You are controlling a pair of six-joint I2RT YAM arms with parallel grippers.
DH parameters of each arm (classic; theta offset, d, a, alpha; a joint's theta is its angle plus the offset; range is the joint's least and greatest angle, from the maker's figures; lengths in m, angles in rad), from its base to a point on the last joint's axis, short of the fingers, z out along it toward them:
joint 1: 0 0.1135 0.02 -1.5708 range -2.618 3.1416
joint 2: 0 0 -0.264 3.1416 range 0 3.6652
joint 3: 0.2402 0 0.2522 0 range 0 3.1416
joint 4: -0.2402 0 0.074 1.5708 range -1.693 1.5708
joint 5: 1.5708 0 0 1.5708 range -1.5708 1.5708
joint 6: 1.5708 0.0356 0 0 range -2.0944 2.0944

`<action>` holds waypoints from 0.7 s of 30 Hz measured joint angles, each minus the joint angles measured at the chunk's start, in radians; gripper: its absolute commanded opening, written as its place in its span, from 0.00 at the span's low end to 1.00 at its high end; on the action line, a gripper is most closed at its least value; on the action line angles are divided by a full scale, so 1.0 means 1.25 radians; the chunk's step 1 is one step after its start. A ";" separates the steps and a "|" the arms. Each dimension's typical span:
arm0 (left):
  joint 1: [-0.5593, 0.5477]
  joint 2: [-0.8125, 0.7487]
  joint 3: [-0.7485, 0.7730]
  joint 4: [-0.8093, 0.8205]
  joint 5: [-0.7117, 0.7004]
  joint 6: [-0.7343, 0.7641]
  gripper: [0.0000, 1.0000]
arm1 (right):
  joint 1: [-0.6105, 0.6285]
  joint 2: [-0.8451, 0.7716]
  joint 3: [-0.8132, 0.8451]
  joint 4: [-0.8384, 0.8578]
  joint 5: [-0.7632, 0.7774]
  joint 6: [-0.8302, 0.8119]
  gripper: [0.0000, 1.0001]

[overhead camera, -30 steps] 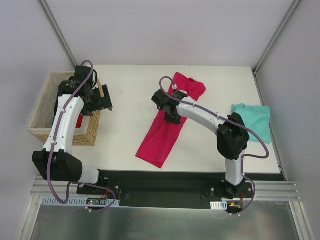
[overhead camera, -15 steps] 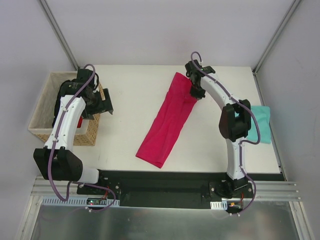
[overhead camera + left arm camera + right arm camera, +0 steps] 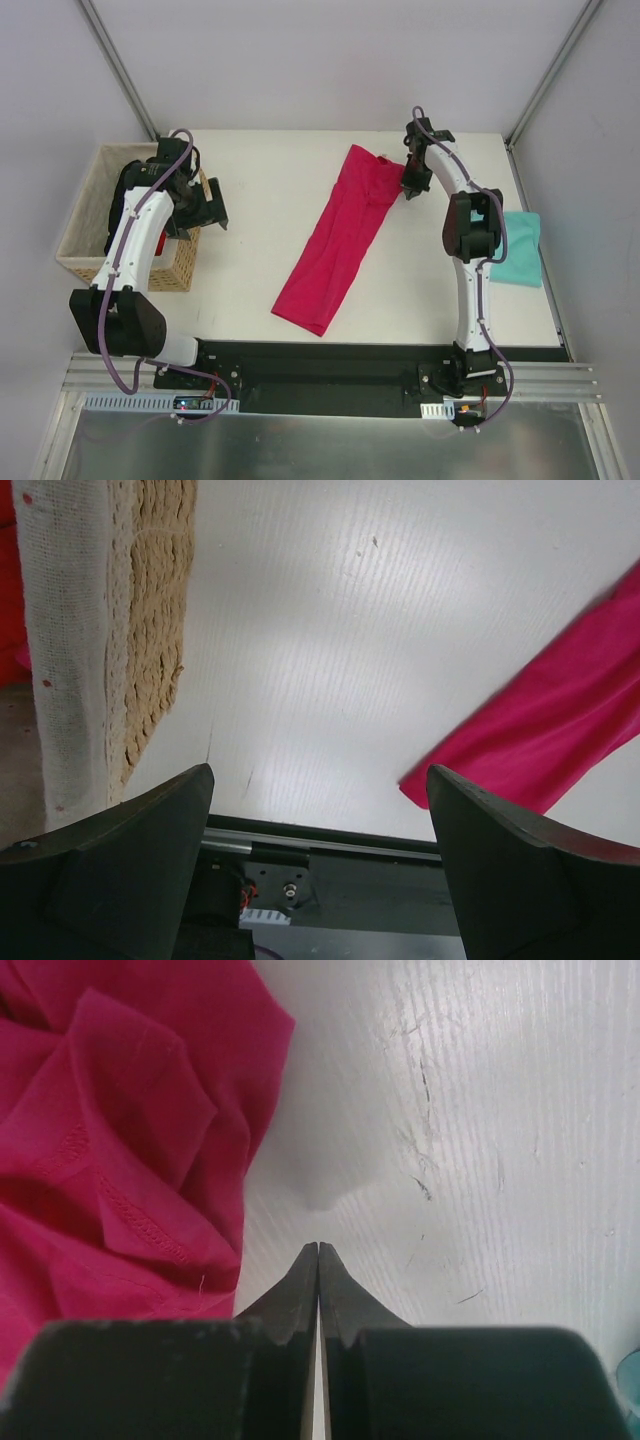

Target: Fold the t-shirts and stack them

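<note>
Zero cloth in my clenched right gripper [image 3: 318,1252], pink shirt [image 3: 120,1140] just left of the jaws: open up, shift over; left gripper [image 3: 318,772] gapes.

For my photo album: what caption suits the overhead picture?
Right hand shut, empty, beside the pink t-shirt; left hand open by the basket; teal t-shirt off to the right.

A basket [image 3: 175,262] stood at the left of the table [image 3: 260,220] — one t-shirt [image 3: 335,245] lay slantwise across the middle, the other t-shirt [image 3: 517,245] at the right edge.
</note>
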 measured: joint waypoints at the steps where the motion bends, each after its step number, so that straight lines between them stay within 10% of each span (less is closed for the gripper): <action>1: 0.000 0.000 0.000 0.001 0.000 0.000 0.88 | -0.004 0.000 -0.002 0.006 -0.007 -0.004 0.01; 8: 0.000 0.045 -0.027 0.032 0.035 -0.001 0.87 | 0.002 -0.036 -0.064 0.052 -0.051 -0.016 0.28; 21: -0.041 0.107 -0.132 0.131 0.119 -0.003 0.66 | 0.056 -0.229 -0.164 0.055 -0.044 -0.030 0.26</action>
